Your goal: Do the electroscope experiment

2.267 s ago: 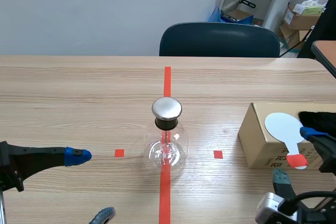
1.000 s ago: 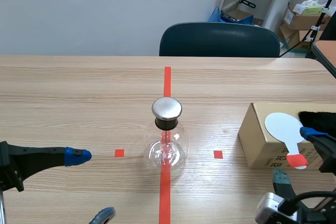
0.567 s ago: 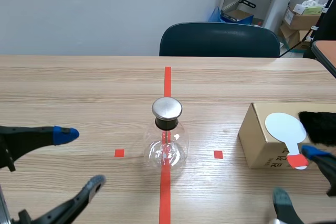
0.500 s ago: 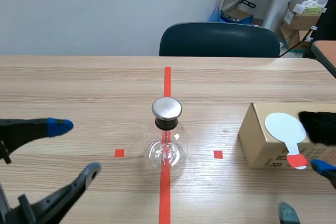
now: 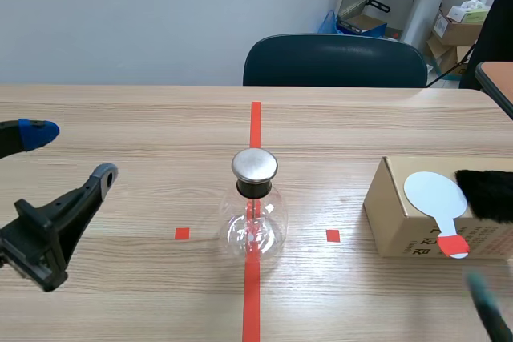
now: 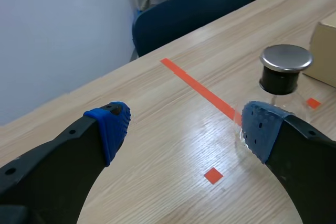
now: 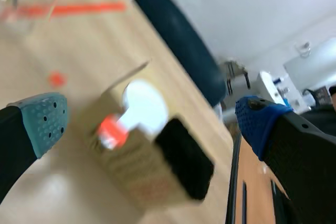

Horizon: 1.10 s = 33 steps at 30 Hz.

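The electroscope (image 5: 255,212), glass-bodied with a metal cap, stands upright at the centre of the desk (image 5: 144,118), on the orange-red tape line. At its 3 o'clock, well apart, sits a cardboard box (image 5: 397,222). A white paddle (image 5: 434,192) with a red handle lies on the box top, and a black fur pad (image 5: 486,195) lies just beside the paddle at its 3 o'clock. The left hand (image 5: 70,153) hangs over the desk at the electroscope's 9 o'clock, fingers partly open, holding nothing. The right hand (image 7: 149,121) is wide open and likewise empty, with the box ahead of it. A dark blue chair (image 5: 335,60) stands at 12 o'clock, beyond the desk.
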### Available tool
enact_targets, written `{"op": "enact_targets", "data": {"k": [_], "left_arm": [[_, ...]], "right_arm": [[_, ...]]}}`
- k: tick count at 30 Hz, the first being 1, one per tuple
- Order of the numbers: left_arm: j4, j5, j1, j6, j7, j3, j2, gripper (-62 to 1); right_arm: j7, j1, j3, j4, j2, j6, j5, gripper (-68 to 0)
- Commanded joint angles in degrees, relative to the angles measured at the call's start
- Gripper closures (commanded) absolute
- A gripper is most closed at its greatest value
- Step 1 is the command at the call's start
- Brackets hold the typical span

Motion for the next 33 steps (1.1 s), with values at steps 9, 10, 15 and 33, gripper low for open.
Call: {"op": "enact_targets", "data": {"k": [9,10,15,33], "left_arm": [[5.3,-0.2,0.2,0.1,9.6,-7.3,6.0,-46.5],[5.9,-0.2,0.2,0.1,10.9,-8.2,6.6,-46.5],[8.4,-0.2,0.2,0.1,16.3,-11.9,8.1,-46.5],[8.9,-0.2,0.2,0.1,18.5,-13.0,8.1,-46.5]], "right_arm": [[-10.5,8.9,0.6,9.4,10.5,17.1,24.1,-67.9],[-11.9,10.4,0.5,9.7,10.5,19.2,25.3,-67.9],[-19.5,18.3,-2.9,9.8,10.4,25.9,29.9,-67.9],[-42.2,30.3,-12.9,9.8,0.9,25.9,33.1,-67.9]]}}
